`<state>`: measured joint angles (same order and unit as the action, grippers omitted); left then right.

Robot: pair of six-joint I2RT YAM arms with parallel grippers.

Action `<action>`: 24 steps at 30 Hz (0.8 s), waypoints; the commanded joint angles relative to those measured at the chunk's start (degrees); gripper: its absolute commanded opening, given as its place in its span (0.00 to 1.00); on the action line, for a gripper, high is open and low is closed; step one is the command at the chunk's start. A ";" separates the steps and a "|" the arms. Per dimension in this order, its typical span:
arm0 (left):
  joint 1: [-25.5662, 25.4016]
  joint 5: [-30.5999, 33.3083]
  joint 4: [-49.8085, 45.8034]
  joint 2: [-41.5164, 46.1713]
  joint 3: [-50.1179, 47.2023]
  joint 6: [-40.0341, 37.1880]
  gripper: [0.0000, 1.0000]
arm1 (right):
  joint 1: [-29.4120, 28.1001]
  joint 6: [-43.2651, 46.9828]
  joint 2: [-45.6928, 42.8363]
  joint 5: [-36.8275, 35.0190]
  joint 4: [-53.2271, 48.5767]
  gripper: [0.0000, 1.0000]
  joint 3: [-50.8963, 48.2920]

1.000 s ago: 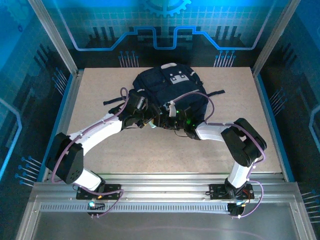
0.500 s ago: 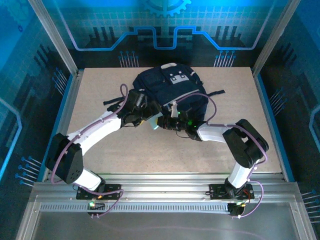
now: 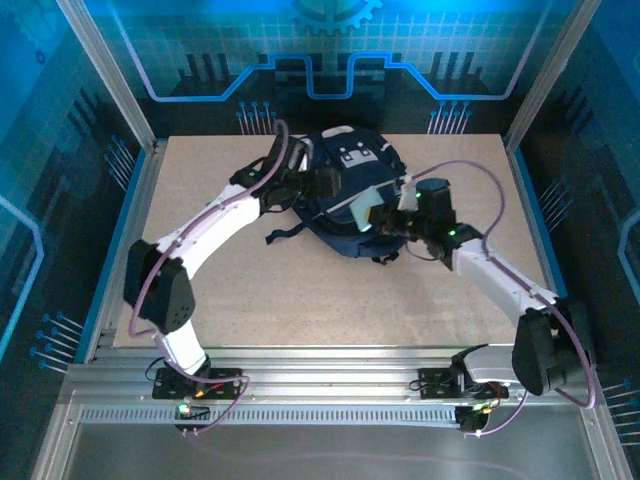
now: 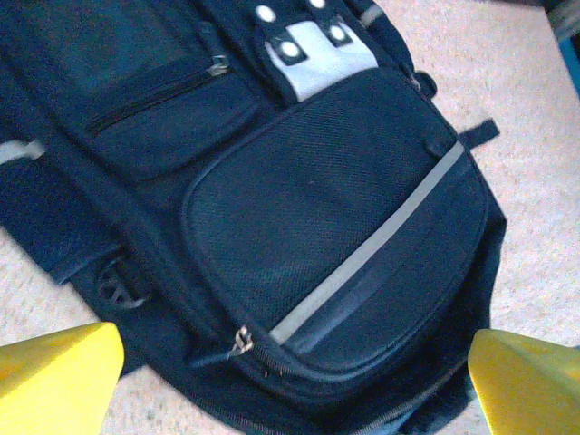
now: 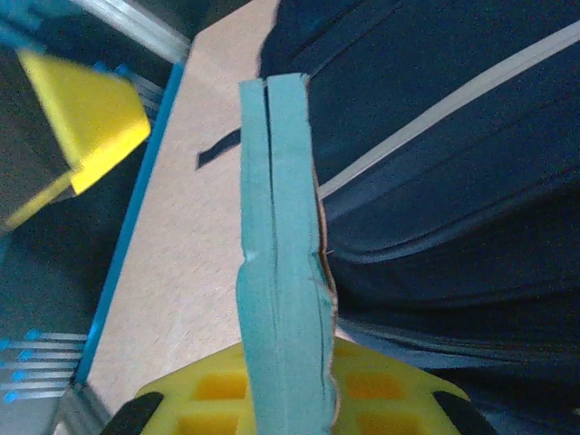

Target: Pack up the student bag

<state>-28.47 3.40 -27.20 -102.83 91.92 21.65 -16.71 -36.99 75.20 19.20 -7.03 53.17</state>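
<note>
The student bag, dark navy with grey patches, lies on the table's far middle. My left gripper hovers over its front, open wide; in the left wrist view the yellow fingertips frame the front pocket and its zip pull, the gripper holding nothing. My right gripper sits at the bag's near right side, shut on a thin teal notebook. In the right wrist view the notebook stands edge-on between the yellow fingers, beside the bag.
A loose dark strap trails off the bag's near left onto the beige table. Aluminium posts and blue rails border the table. The left gripper's yellow finger shows ahead of the notebook.
Both arms left the bag's near edge. The left gripper rose over the bag's front and opened wide. The right gripper shut on the teal notebook and carried it to the right.
</note>
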 commanded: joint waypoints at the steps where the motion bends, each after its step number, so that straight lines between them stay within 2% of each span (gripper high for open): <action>1: -1.38 -3.45 -4.06 -5.94 7.24 -9.48 0.99 | 7.50 5.40 -1.91 -1.53 -16.16 0.00 3.14; 5: -3.65 -4.55 -7.12 -12.25 14.41 -16.25 0.99 | 17.37 5.27 -3.22 3.00 -14.99 0.01 0.62; 10: -7.67 0.64 -11.59 -18.39 22.04 -25.38 0.99 | 27.07 6.35 -2.70 5.89 -15.97 0.02 0.50; 14: -9.74 2.38 -13.10 -22.04 26.06 -28.90 0.99 | 33.06 6.93 -1.90 9.07 -16.96 0.03 0.71; 18: -10.34 3.26 -15.12 -26.39 29.86 -31.21 0.98 | 35.81 6.79 -2.16 10.52 -16.79 0.04 -0.34; 24: -10.71 6.88 -19.05 -33.11 36.09 -34.59 0.93 | 36.06 6.59 -3.16 11.51 -16.29 0.05 -1.99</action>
<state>-39.22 7.05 -41.95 -133.36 124.90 -9.58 18.83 -31.14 73.19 28.25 -22.76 51.96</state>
